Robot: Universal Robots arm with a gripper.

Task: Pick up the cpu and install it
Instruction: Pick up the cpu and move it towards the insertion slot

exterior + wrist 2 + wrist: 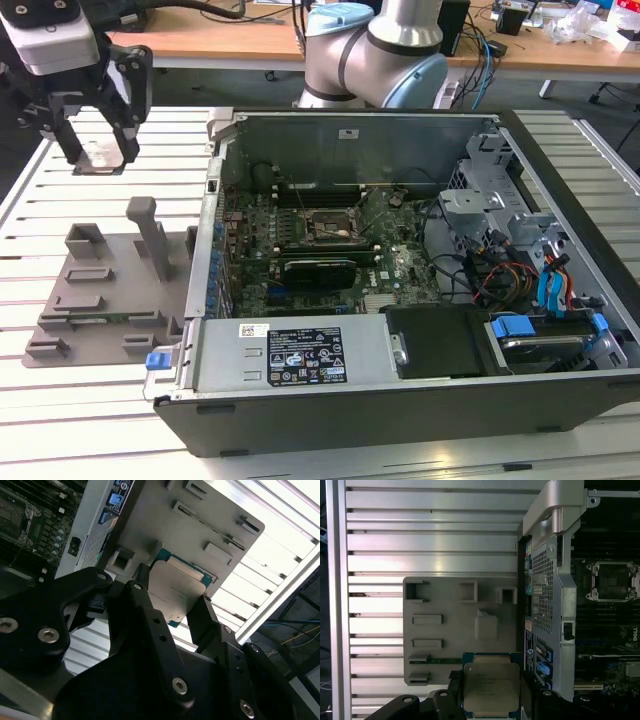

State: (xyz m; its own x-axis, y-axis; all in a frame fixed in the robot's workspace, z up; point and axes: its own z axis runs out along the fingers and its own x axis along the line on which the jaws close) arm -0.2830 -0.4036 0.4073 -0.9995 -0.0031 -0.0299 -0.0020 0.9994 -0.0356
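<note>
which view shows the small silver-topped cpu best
The first wrist view: the small flat square cpu, silver-grey metal top with a green rim, faces the camera nearly whole. The second wrist view shows it slanted behind the fingers of the black gripper. In the exterior view it is a pale patch in the gripper.

the arm (pixel 385 50) is silver-grey with pale blue joint caps (pixel 338 18); the black gripper (pixel 100 155) has linked bars, silver screws (pixel 48 635), a white wrist block (pixel 55 42).
</note>
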